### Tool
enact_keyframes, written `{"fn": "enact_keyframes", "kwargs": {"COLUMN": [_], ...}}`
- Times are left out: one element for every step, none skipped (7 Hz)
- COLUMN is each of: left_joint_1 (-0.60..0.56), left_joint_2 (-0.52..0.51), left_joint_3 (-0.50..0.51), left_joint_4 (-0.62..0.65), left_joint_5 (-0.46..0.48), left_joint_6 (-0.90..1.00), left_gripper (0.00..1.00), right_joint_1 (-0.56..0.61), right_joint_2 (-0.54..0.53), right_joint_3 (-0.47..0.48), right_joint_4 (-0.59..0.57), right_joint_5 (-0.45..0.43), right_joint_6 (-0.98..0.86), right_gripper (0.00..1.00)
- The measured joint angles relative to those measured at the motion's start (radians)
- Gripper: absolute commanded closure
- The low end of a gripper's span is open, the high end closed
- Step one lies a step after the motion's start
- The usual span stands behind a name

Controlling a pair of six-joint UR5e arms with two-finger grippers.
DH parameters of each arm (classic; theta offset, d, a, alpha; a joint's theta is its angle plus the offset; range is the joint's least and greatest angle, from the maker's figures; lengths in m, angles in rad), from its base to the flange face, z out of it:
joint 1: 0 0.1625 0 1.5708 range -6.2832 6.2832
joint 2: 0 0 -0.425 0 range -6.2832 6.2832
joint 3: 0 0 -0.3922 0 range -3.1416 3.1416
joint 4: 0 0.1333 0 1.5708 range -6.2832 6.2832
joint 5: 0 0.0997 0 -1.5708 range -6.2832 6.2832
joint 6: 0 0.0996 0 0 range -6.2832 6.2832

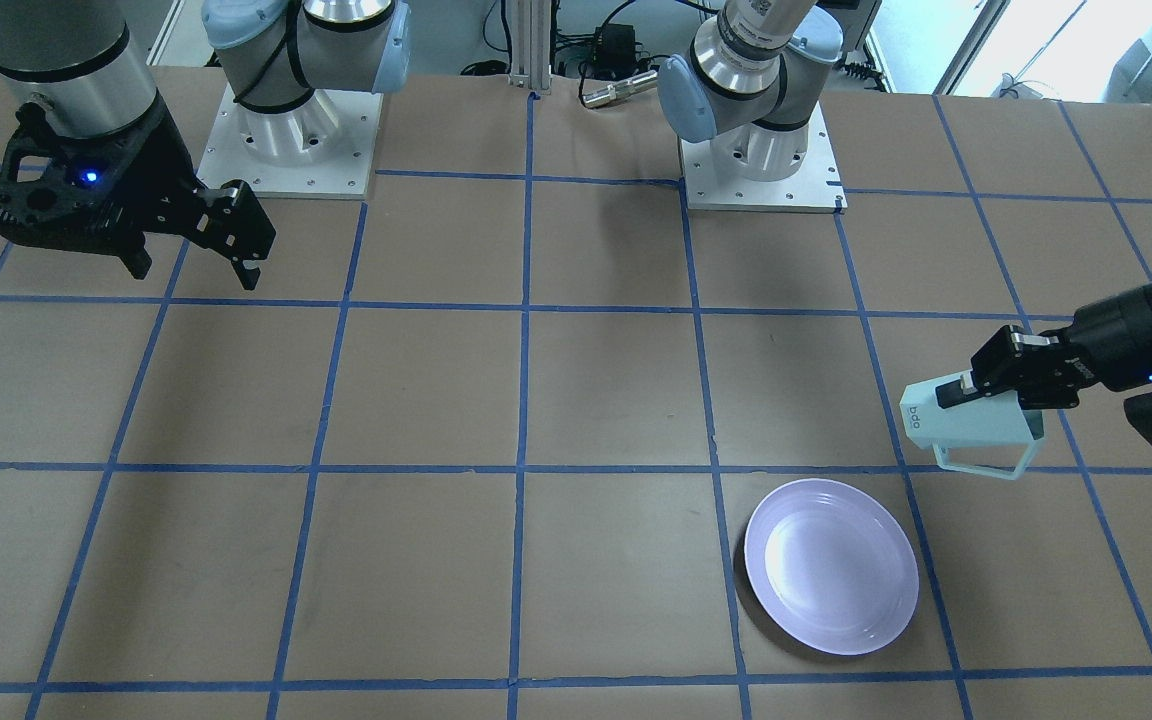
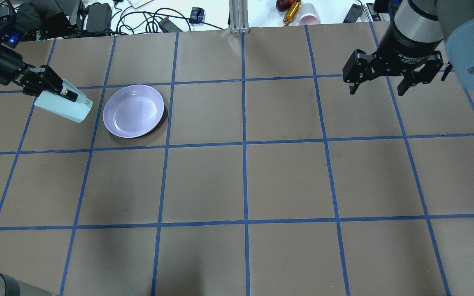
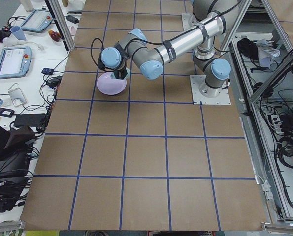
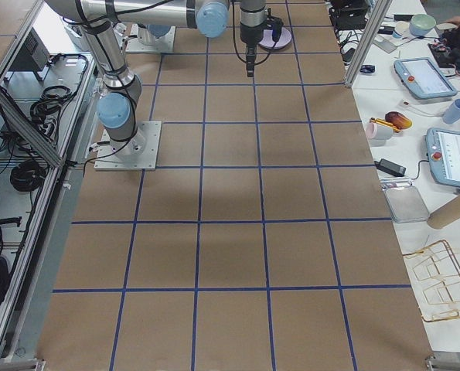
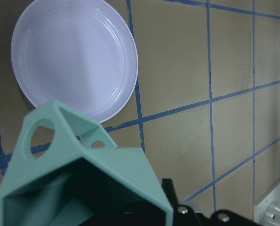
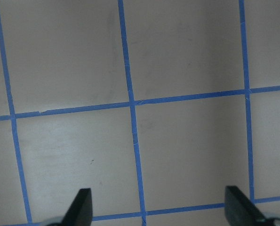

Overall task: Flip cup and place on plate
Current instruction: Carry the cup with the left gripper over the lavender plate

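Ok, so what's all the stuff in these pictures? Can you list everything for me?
cup: one, pale mint green, held on its side in the air beside the plate
plate: one, pale lavender, empty, flat on the table
table: one, brown with a blue tape grid, under everything
cables: several, black, past the table's edge
left gripper: one, black, shut on the cup's wall
right gripper: one, black, open and empty, over the table's other end

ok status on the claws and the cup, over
Left claw shut on cup. Cup on its side beside plate, not yet over it. Right claw open, empty, well clear. Nothing in the way.
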Motion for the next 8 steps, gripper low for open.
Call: {"fn": "enact_keyframes", "kwargs": {"left_joint_1": [-0.038,-0.075,-0.11,-0.146,-0.178,-0.199,-0.21,-0.224], "left_joint_2": [0.002,0.0,-0.005,-0.012,-0.019,-0.027,-0.038,-0.056], "left_joint_3": [-0.001,-0.002,-0.002,-0.003,-0.004,-0.006,-0.021,-0.063], "left_joint_4": [0.055,0.106,0.16,0.215,0.261,0.296,0.354,0.456], "left_joint_5": [0.036,0.057,0.073,0.104,0.142,0.169,0.197,0.234], "left_joint_6": [-0.051,-0.113,-0.178,-0.227,-0.251,-0.262,-0.264,-0.262], "left_gripper": [1.0,1.0,1.0,1.0,1.0,1.0,1.0,1.0], "right_joint_1": [0.0,0.0,0.0,0.0,0.0,0.0,0.0,0.0], "right_joint_2": [0.0,0.001,0.001,0.001,0.001,0.001,0.001,0.001], "right_joint_3": [0.0,0.0,0.0,0.0,0.0,0.0,0.0,0.0], "right_joint_4": [0.0,0.0,0.0,0.0,0.0,0.0,0.0,0.0], "right_joint_5": [0.0,0.0,0.0,0.0,0.0,0.0,0.0,0.0], "right_joint_6": [0.0,0.0,0.0,0.0,0.0,0.0,0.0,0.0], "right_gripper": [0.0,0.0,0.0,0.0,0.0,0.0,0.0,0.0]}}
